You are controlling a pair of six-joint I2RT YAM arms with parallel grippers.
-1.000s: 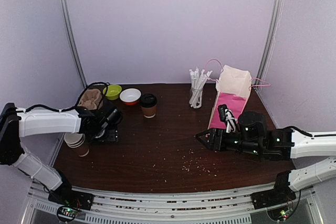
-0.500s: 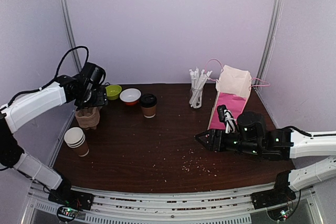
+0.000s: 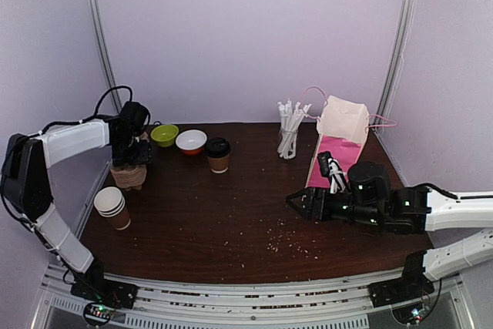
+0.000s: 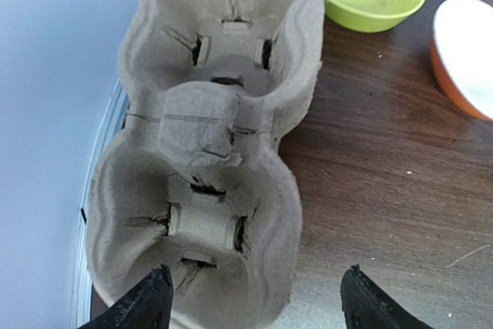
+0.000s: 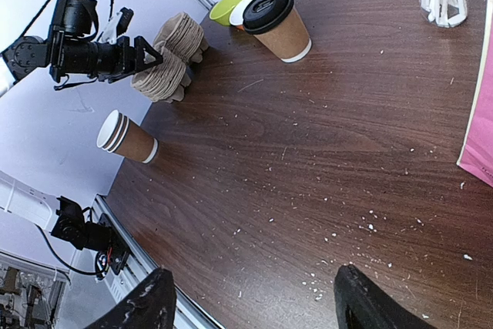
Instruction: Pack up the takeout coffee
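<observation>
The takeout coffee [image 3: 218, 156], a brown cup with a black lid, stands upright at the back middle of the table and shows in the right wrist view too [image 5: 279, 25]. My left gripper [image 3: 131, 158] hangs open just above a stack of grey pulp cup carriers [image 3: 128, 175] at the far left. In the left wrist view its jaws [image 4: 258, 302] stand wide over the near end of the carrier [image 4: 208, 136], holding nothing. My right gripper [image 3: 296, 203] hovers open and empty low over the table's right middle [image 5: 254, 294], well short of the coffee.
A pink paper bag [image 3: 339, 144] stands open at the back right beside a glass of white straws [image 3: 289, 132]. A green bowl [image 3: 164, 135] and a white-and-orange bowl [image 3: 191, 141] sit left of the coffee. Lidless stacked cups [image 3: 112, 206] stand front left. Crumbs dot the wood.
My left arm has swung from low at the left front up and back, and now points down over the carrier stack. The right arm has stayed still.
</observation>
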